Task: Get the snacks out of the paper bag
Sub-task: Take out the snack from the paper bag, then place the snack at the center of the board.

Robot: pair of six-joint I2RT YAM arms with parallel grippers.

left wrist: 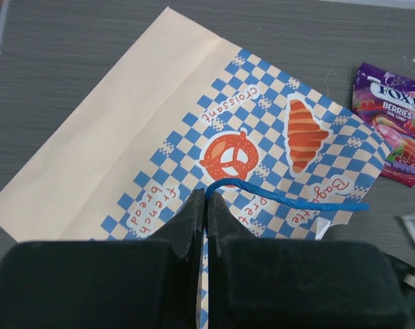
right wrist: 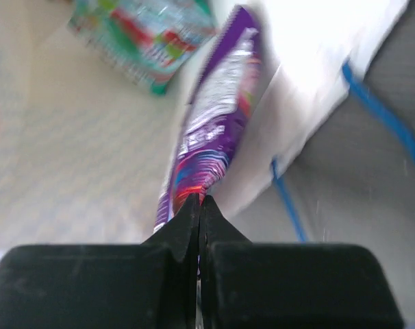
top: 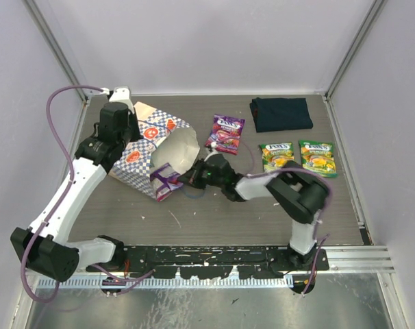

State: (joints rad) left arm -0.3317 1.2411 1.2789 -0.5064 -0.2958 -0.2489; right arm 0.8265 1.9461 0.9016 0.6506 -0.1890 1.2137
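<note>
The paper bag (top: 147,140) lies on its side left of centre, mouth toward the right. My left gripper (left wrist: 206,195) is shut on the bag's blue cord handle (left wrist: 290,200), above the checkered band. My right gripper (right wrist: 199,200) is shut on a purple snack packet (right wrist: 218,120) at the bag's mouth; it shows in the top view (top: 165,177) too. A teal packet (right wrist: 142,34) lies deeper inside the bag. Another purple packet (top: 225,133) and two green packets (top: 278,156) (top: 317,157) lie on the table.
A dark navy folded cloth (top: 281,113) lies at the back right. The second blue handle (right wrist: 382,113) trails on the table by the bag mouth. Grey walls enclose the table; a metal rail (top: 262,260) runs along the near edge.
</note>
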